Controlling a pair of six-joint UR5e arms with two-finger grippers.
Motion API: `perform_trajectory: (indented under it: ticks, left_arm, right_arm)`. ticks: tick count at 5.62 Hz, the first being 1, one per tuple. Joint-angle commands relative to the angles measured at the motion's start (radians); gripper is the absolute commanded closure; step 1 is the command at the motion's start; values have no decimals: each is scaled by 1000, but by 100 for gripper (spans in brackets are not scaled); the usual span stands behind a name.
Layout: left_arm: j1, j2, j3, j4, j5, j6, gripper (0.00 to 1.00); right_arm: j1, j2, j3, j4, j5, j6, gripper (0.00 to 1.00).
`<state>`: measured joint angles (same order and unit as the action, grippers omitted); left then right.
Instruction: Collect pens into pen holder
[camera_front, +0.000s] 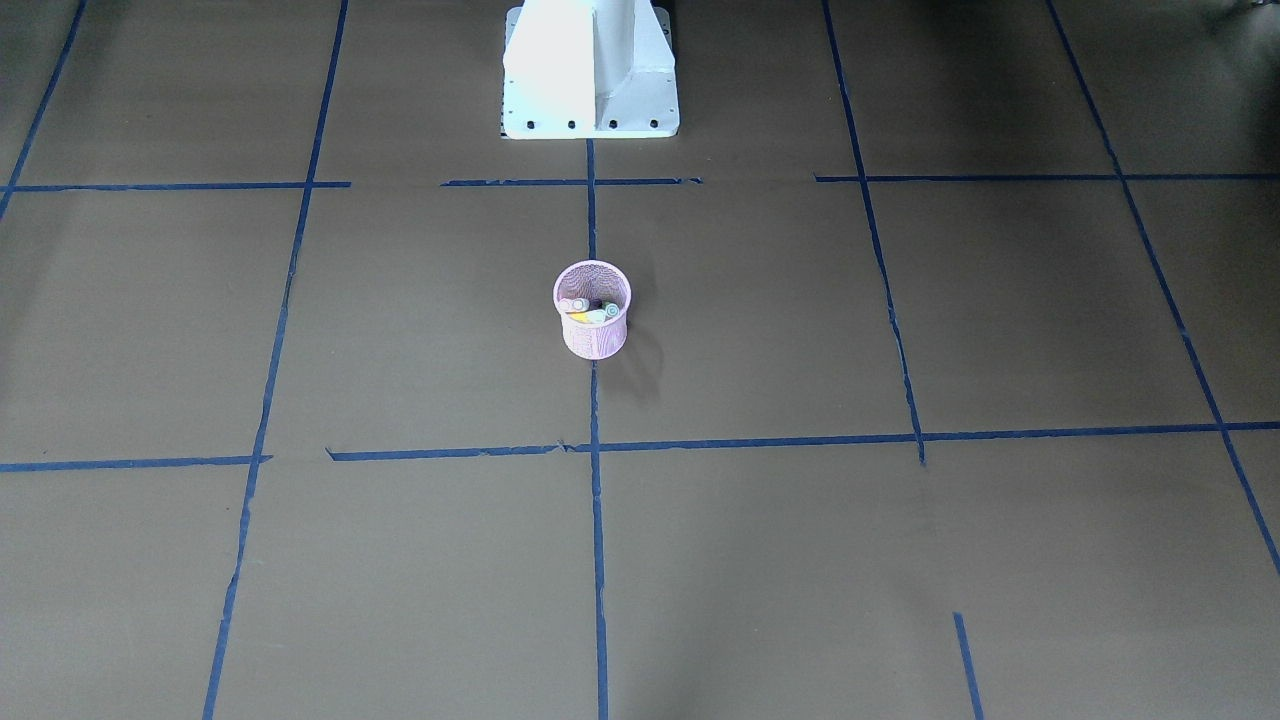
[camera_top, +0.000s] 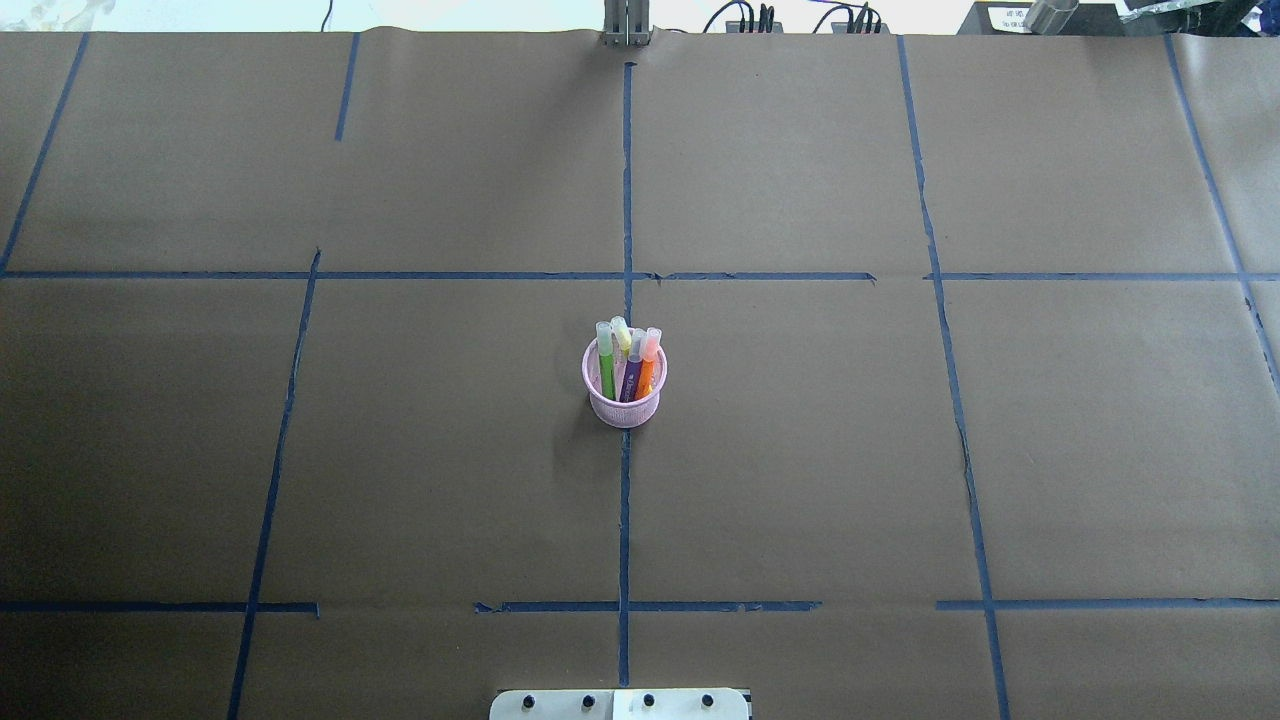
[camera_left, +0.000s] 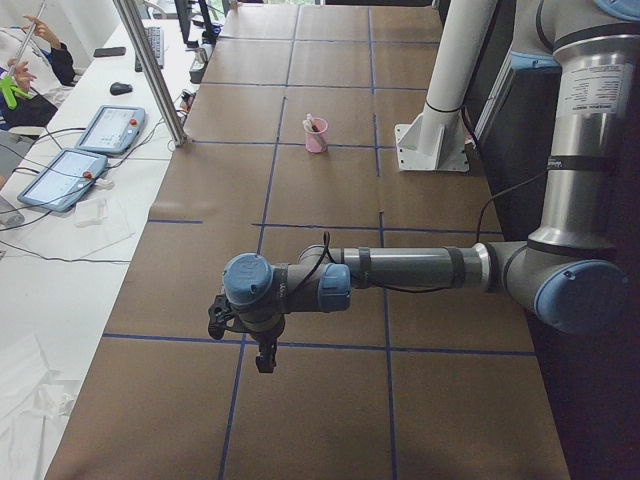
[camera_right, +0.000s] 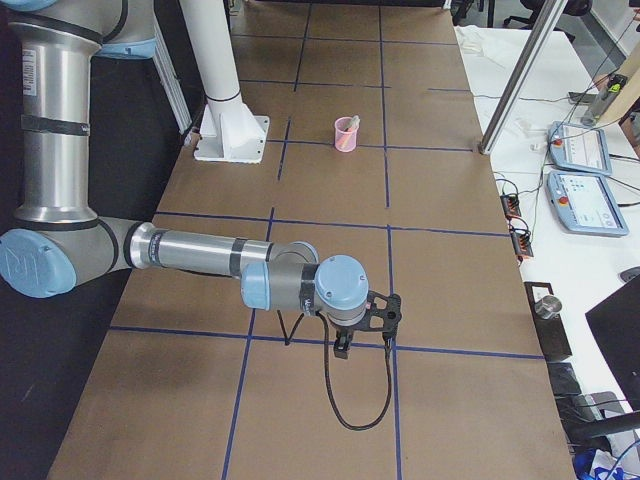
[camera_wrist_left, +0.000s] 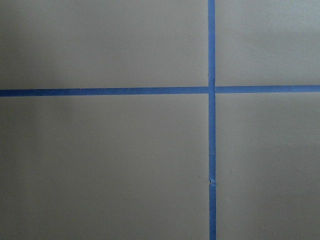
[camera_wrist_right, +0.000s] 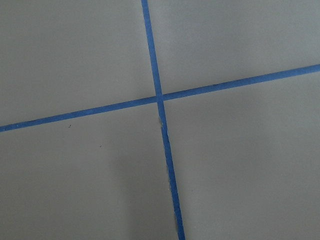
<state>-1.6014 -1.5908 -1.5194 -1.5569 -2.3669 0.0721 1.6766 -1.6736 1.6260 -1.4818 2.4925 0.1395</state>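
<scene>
The pen holder is a small round pink wire-mesh cup with a rolled rim. It stands upright in the middle of the counter, right on the centre line of blue tape that runs out from the robot's white pedestal. Brown paper covers the counter. The pens stand inside the cup, leaning against its far rim as seen from over the robot's shoulders, and their pale translucent caps stick out well above it. The green pen is towards the robot's left, the purple pen is in the middle, and the orange pen is towards its right. A yellowish cap rises between the green and the purple; its barrel is mostly hidden. Both arms reach out low over the ends of the counter, well apart from the cup. The left tool hangs pointing down above a tape crossing. The right tool does the same at the other end. Each shows only in a side view, but its jaws are wide apart. Nothing can be seen in them, and neither touches the cup or the pens. The wrist cameras show only brown paper and crossed tape lines.
</scene>
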Motion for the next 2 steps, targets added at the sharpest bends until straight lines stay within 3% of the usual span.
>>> perform_trajectory:
  ticks: [1,2]
  left_arm:
    - [0,0,1,0,0,0,0]
    - [0,2,1,0,0,0,0]
  right_arm:
    - [0,0,2,1,-1,2,0]
    - [0,3,5,0,2,9,0]
